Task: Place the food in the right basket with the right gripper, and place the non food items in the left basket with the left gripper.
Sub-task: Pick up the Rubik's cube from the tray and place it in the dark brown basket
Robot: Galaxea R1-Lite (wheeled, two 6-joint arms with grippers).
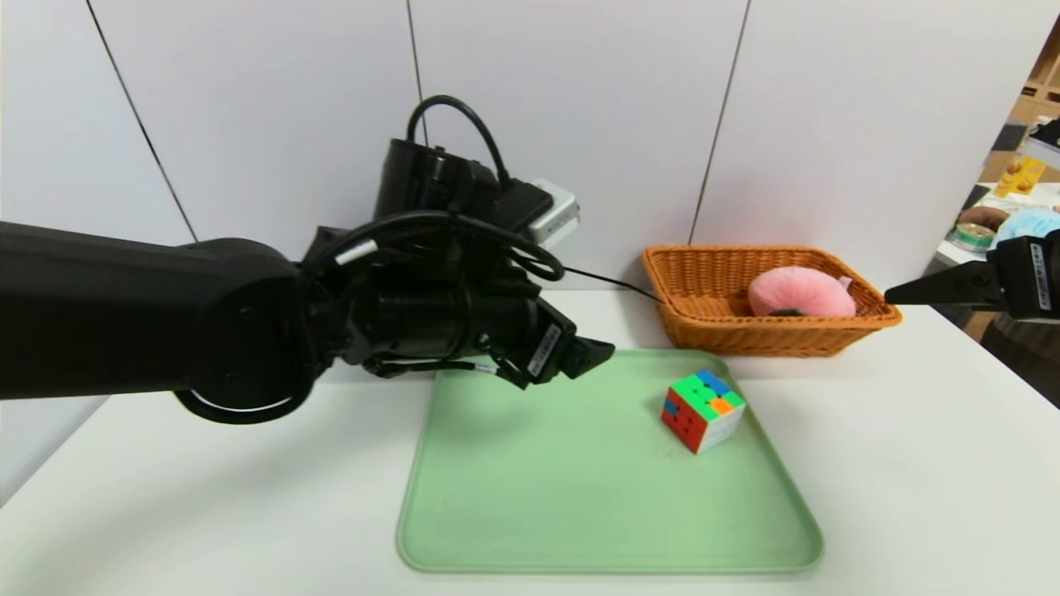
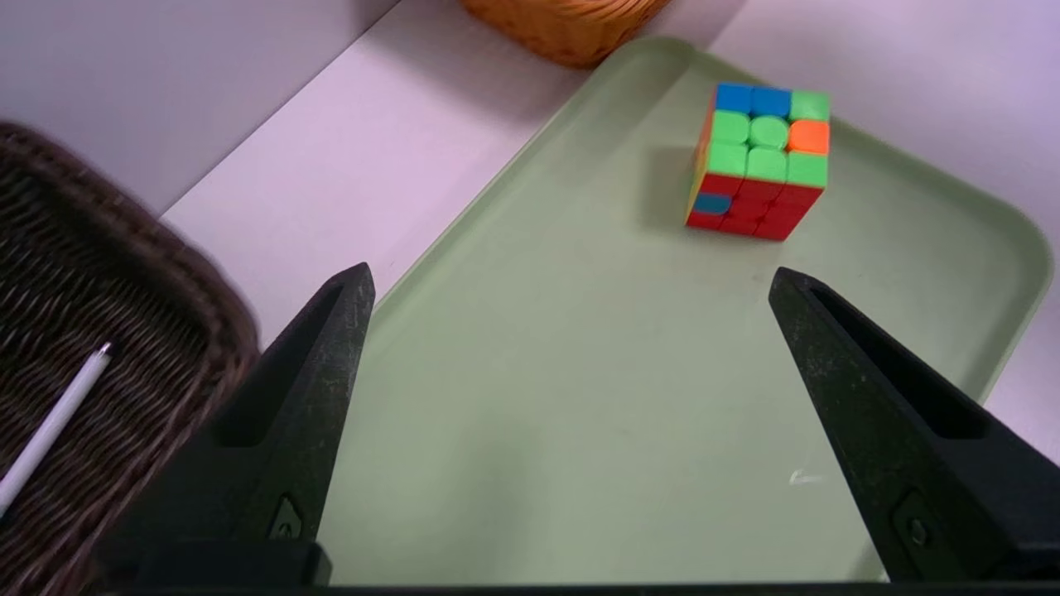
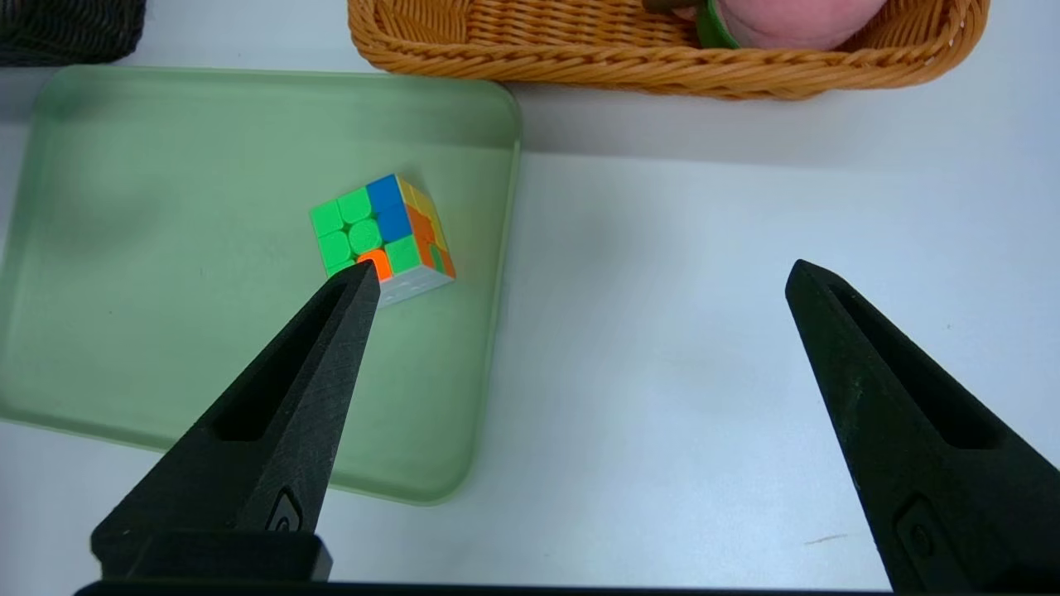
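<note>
The pink plush peach (image 1: pixel 799 291) lies inside the orange-tan right basket (image 1: pixel 704 327). A multicoloured puzzle cube (image 1: pixel 702 410) stands on the right part of the green tray (image 1: pixel 530 513). A slim white pen (image 2: pixel 51 426) rests in the dark brown left basket (image 2: pixel 124 331), which my left arm hides in the head view. My left gripper (image 2: pixel 571 285) hovers open and empty over the tray's far left corner, pointing toward the cube (image 2: pixel 758 161). My right gripper (image 3: pixel 580 273) hangs open and empty over bare table to the right of the tray, by the right basket (image 3: pixel 662 58).
White wall panels stand close behind the baskets. A thin black cable (image 1: pixel 609 281) sticks out from my left arm's wrist toward the orange-tan basket. At the far right, beyond the table, is a cluttered shelf area (image 1: pixel 1006 207).
</note>
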